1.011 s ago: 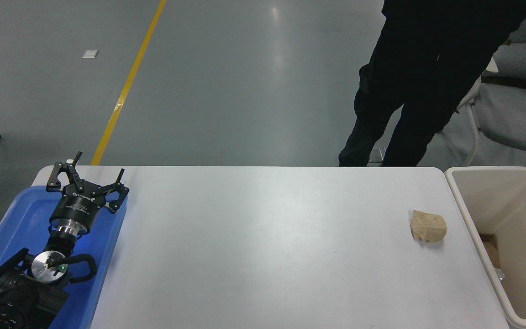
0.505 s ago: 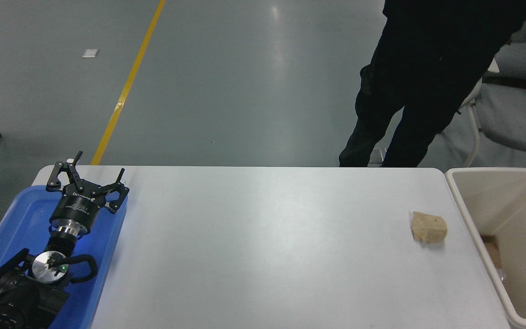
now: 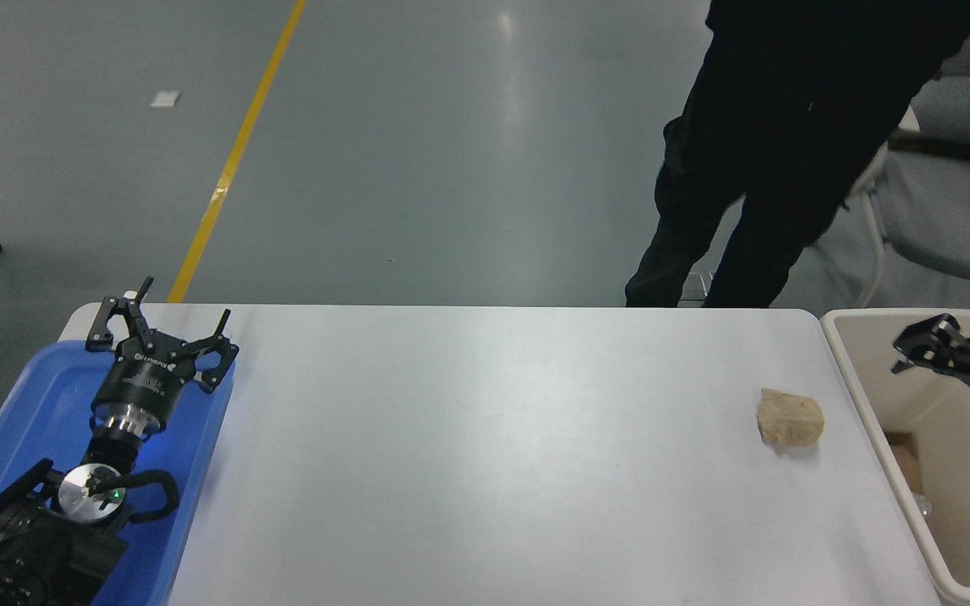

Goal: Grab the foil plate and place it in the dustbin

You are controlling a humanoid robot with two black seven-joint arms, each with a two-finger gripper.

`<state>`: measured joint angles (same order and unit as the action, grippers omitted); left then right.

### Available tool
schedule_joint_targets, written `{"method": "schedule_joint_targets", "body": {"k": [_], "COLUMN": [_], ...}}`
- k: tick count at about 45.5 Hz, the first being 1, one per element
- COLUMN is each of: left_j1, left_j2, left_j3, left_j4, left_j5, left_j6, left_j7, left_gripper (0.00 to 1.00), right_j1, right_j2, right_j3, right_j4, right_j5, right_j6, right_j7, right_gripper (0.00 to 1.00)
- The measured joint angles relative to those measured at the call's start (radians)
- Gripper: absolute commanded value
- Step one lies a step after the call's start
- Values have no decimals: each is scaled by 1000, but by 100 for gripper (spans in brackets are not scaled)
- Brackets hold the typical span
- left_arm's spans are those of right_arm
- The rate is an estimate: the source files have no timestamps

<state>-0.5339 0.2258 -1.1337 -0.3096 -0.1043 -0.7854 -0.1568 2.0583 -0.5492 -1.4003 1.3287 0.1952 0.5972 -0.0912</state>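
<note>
So the right claw (image 3: 948, 379) hangs over the bin (image 3: 851, 370) at the right edge of the shot, fingers spread, nothing in them as far as I can see. No plate anywhere on the counter (image 3: 493, 454). There's something small and shiny low down inside the bin at its near-left wall, might be a bit of the foil, but it's too tiny to call. If that's it, the plate sits below the claw and a little nearer the camera, and the claw is only now coming in.

My take on doing this step well: stay up clear of the rim while swinging in, so nothing clips the bin wall.

Only other thing on the counter is a tan paper lump (image 3: 791, 417) just left of the bin. Left claw (image 3: 161, 324) is parked over the blue tray (image 3: 22, 404), fingers spread too. A person (image 3: 754, 168) stands at the far side.
</note>
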Motion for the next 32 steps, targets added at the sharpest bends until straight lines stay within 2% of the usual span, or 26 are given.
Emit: {"method": "schedule_joint_targets", "body": {"k": [9,19,32], "left_j1": [1,2,1], "left_j2": [0,0,0], "left_j3": [-1,-2,-2], "left_j4": [0,0,0], "left_j5": [0,-1,-1], "left_j6": [0,0,0], "left_j7": [-1,-1,-1], "left_gripper": [99,99,99], "right_j1": [202,337,392], "right_j2": [127,268,357], "right_j3": [1,40,119], "right_j4": [37,70,80], "right_j5": [-2,-8,-11], "right_j6": [117,163,182], "right_j7": [0,1,0], "right_gripper": [100,100,100]}}
